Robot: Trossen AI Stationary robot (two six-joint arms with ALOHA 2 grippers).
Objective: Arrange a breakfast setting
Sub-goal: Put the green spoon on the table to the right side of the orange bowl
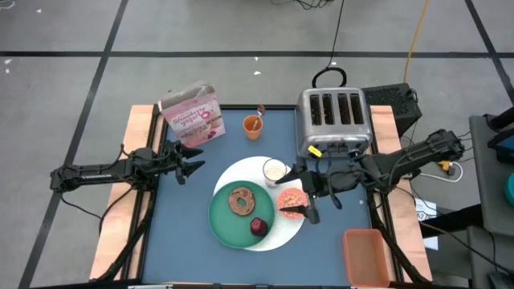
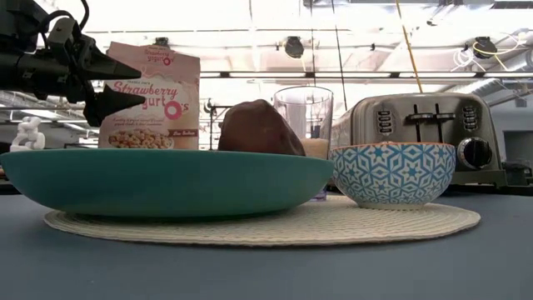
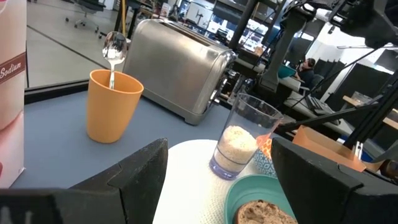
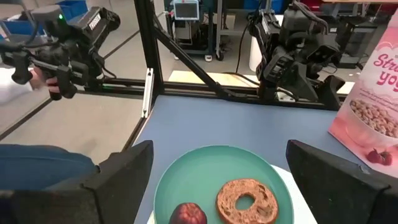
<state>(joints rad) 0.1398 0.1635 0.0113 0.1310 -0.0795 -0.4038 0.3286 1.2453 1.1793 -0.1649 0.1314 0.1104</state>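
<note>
Step in hand, as judged: fetching the metal spoon (image 1: 259, 110), the one piece not yet on the large white round woven mat (image 1: 241, 173). It stands bowl-up in a small orange plastic cup (image 1: 253, 127), beyond the mat, between the pink cereal box (image 1: 193, 115) and the silver four-slot toaster (image 1: 333, 119). To do it well: approach from above, close on the upper handle, lift straight up so the cup does not tip, and keep clear of the box. Left gripper (image 1: 193, 158): fingers spread, holding nothing, hanging left of the mat and just in front of the box; the spoon lies ahead of it, well apart. Right gripper (image 1: 302, 201): fingers wide apart, empty, over the mat's right edge above the orange-pink patterned bowl (image 1: 291, 200). On the mat: green plate (image 1: 221, 217) with brown bagel (image 1: 241, 200) and dark red fruit (image 1: 258, 227); small milky glass (image 1: 275, 170) behind the bowl.
</note>
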